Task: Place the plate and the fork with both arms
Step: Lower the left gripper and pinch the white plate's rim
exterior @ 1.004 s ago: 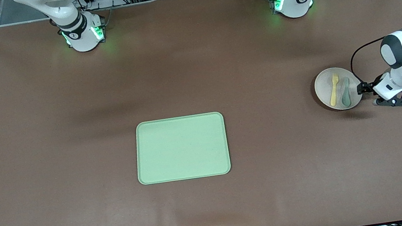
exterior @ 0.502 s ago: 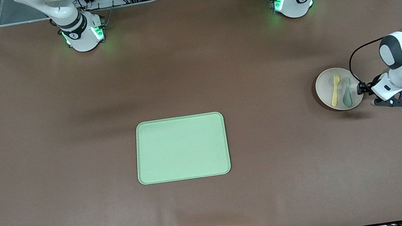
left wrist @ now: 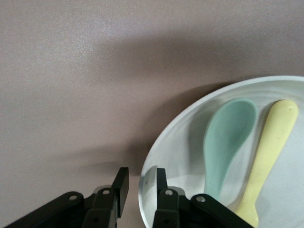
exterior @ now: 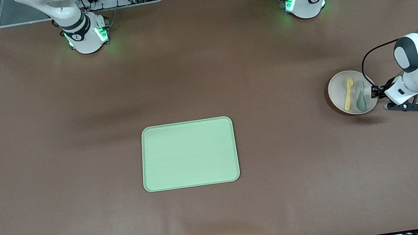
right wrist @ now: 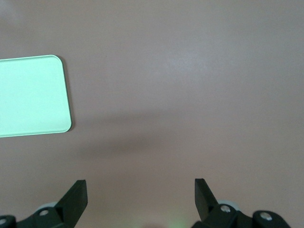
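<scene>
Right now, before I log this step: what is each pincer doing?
Left pincer: straddling the plate's rim, one finger inside, one outside; grip not confirmed.
Right pincer: open, empty, over bare table.

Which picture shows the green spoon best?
The left wrist view: the spoon fills much of it, lying on the plate beside the fork, near the left hand. The front view shows the spoon only small. The right wrist view misses it.
</scene>
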{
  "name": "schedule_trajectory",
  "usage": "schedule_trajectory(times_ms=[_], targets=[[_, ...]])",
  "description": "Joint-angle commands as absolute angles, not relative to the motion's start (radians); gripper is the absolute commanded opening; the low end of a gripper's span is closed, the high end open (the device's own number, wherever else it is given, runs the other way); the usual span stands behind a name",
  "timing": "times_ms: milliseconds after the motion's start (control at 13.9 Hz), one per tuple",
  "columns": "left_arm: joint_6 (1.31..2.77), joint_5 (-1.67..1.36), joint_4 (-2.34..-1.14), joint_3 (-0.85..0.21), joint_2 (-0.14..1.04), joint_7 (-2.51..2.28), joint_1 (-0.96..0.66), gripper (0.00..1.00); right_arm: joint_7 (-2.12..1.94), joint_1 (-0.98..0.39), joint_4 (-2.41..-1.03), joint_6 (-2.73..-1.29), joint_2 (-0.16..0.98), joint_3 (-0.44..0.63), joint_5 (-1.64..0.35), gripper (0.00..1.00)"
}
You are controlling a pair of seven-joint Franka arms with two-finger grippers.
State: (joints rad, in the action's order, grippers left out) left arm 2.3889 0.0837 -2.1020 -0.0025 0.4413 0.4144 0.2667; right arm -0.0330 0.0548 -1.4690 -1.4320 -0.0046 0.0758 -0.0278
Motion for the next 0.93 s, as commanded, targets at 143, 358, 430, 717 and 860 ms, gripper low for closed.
schedule_trajectory(times_ms=[143, 358, 430, 717, 860], targets=[[2.365, 0.066, -2.108, -0.017, 0.417, 0.434, 0.288, 0.16, -0.021, 0.067, -1.459, -1.424, -0.003, 0.067, -0.041, 1.00], [2.358, 0.066, -2.105, -0.020, 0.417, 0.433, 0.290, 0.09, -0.021, 0.067, -1.459, -1.422, -0.003, 0.067, -0.041, 1.00], [2.356, 0.064, -2.100, -0.021, 0.417, 0.433, 0.288, 0.04, -0.021, 0.067, -1.459, -1.422, -0.003, 0.067, -0.041, 1.00], [2.268, 0.029, -2.044, -0.034, 0.419, 0.433, 0.290, 0.00, -0.021, 0.067, -1.459, -1.424, -0.003, 0.067, -0.041, 1.00], [2.191, 0.026, -1.997, -0.037, 0.420, 0.433, 0.285, 0.00, -0.021, 0.069, -1.459, -1.424, -0.003, 0.067, -0.041, 1.00]])
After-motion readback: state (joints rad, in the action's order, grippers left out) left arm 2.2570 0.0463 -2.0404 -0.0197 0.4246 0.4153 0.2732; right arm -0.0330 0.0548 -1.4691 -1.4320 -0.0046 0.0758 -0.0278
